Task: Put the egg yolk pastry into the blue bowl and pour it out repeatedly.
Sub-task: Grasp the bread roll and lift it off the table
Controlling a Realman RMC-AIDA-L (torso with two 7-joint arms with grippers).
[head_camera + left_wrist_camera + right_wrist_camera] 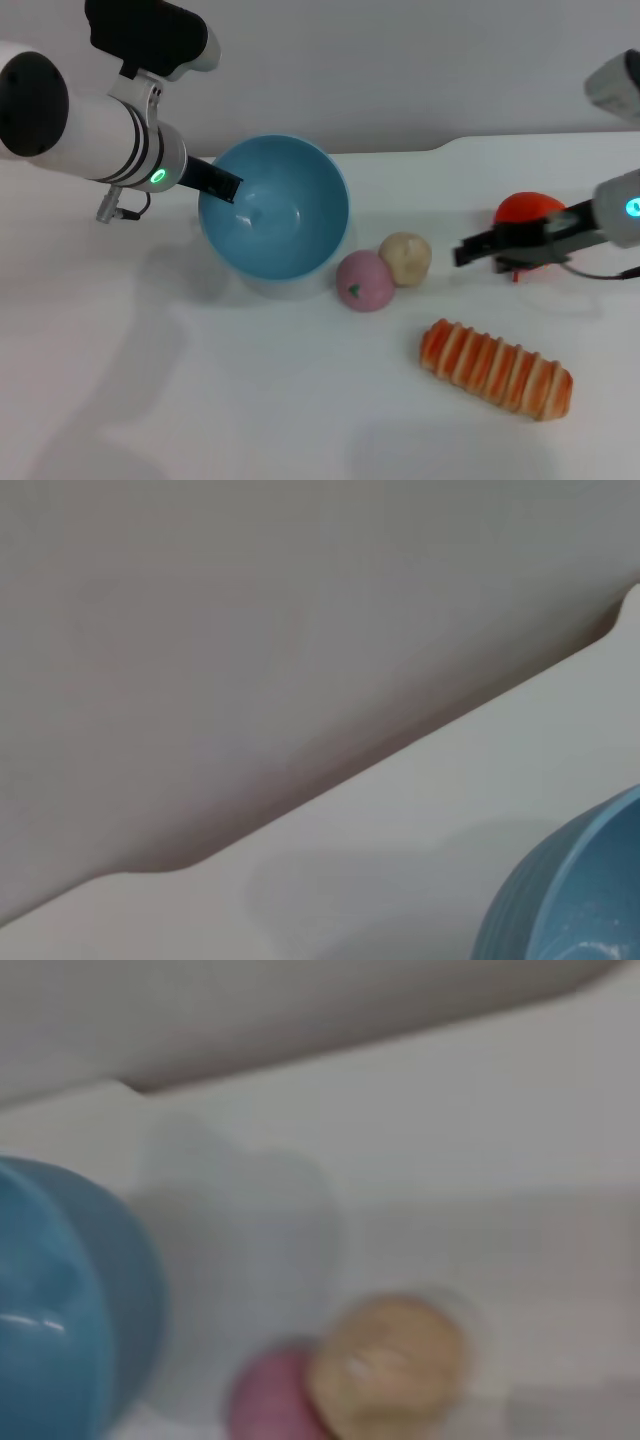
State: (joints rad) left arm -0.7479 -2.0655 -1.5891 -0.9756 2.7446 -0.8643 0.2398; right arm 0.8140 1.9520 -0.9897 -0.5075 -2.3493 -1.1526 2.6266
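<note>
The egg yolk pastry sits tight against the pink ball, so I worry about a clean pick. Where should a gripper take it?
Probably from above, fingers across the egg yolk pastry at its widest part, lined up so neither lands on the side touching the pink ball. The right gripper is nearest, and that side looks free.

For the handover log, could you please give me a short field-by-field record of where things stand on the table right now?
blue bowl: tilted, empty, held at its rim by the left tool
egg yolk pastry: on the table, beside the bowl, touching the pink ball
right tool: empty, to the right of the pastry, in front of a red object
striped bread: near the front right
</note>
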